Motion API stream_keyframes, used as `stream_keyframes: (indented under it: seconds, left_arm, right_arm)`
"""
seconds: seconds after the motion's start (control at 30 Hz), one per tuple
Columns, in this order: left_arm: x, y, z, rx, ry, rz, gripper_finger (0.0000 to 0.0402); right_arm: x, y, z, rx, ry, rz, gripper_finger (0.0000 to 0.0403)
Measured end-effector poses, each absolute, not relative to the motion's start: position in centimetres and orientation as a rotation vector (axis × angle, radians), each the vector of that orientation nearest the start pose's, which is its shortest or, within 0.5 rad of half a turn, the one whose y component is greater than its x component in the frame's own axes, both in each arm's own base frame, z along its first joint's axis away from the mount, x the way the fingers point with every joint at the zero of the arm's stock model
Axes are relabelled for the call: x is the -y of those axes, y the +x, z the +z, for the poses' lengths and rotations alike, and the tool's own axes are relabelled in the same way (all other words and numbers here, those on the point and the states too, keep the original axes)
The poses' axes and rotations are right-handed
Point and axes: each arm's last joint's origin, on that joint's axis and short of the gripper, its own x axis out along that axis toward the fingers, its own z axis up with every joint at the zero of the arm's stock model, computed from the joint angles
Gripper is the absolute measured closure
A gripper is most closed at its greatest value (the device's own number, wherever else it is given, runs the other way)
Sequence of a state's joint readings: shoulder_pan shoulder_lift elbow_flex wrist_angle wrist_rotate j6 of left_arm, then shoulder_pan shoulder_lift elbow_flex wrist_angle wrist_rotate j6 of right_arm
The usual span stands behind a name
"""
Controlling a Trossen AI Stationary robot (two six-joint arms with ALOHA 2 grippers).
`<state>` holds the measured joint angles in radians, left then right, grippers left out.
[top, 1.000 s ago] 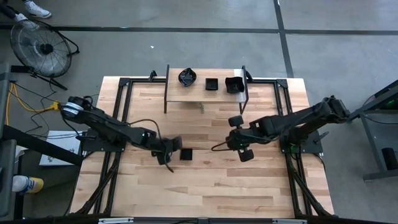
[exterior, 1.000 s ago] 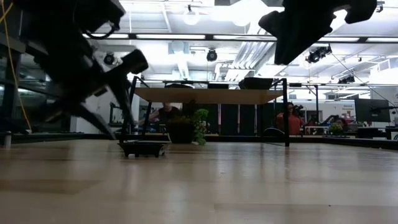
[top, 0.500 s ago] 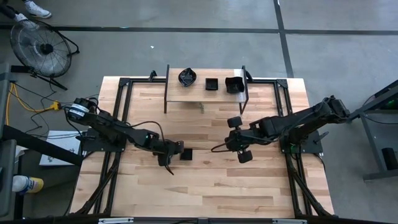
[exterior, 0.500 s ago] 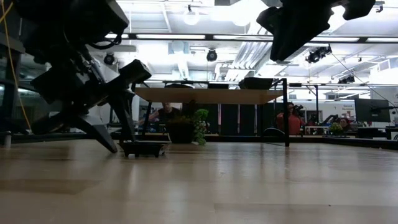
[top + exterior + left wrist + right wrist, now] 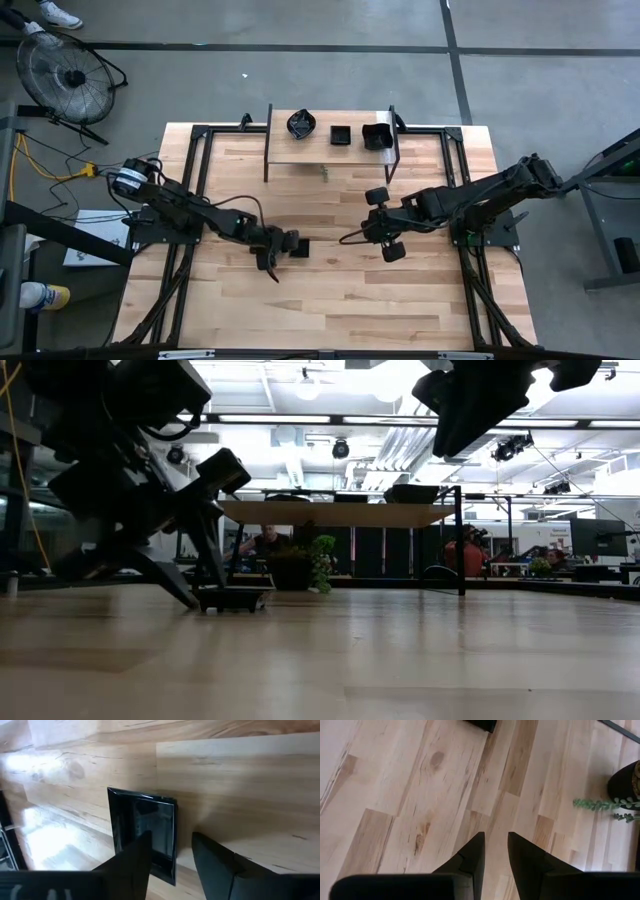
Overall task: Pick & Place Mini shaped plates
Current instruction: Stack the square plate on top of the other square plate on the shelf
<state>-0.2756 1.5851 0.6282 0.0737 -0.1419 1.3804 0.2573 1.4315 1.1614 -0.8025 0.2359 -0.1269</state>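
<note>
The left gripper (image 5: pixel 283 247) has closed in on the square plate (image 5: pixel 300 246) lying flat on the table (image 5: pixel 340 300): a second ago it sat a little short of it, and now its tips reach the plate's near edge. In the wrist view its fingers (image 5: pixel 135 865) stand apart, one over the plate's near rim, the other just outside it on bare wood, gripping nothing yet. So the rim looks lined up for a pinch, and the pick seems about to begin. Three more plates (image 5: pixel 340 134) rest on the shelf (image 5: pixel 290 156) well beyond it. The right gripper (image 5: pixel 385 222) hangs well off to the side, unmoved, fingers slightly parted and empty. No brand, label or writing is readable.
</note>
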Motion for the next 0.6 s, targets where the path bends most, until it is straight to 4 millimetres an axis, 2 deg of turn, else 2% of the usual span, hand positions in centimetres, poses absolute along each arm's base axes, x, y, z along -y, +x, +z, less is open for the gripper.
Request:
stream_keyframes:
  seconds: [0.33,0.6]
  left_arm:
    - [7.13,26.78,12.49,-0.646,1.470,-0.703,0.0320]
    - [7.14,26.87,12.51,-0.636,1.470,-0.695,0.0344]
  right_arm:
    - [-6.50,27.38,27.30,-1.041,-0.377,0.086,0.0324]
    - [-6.51,27.38,27.32,-1.041,-0.377,0.086,0.0324]
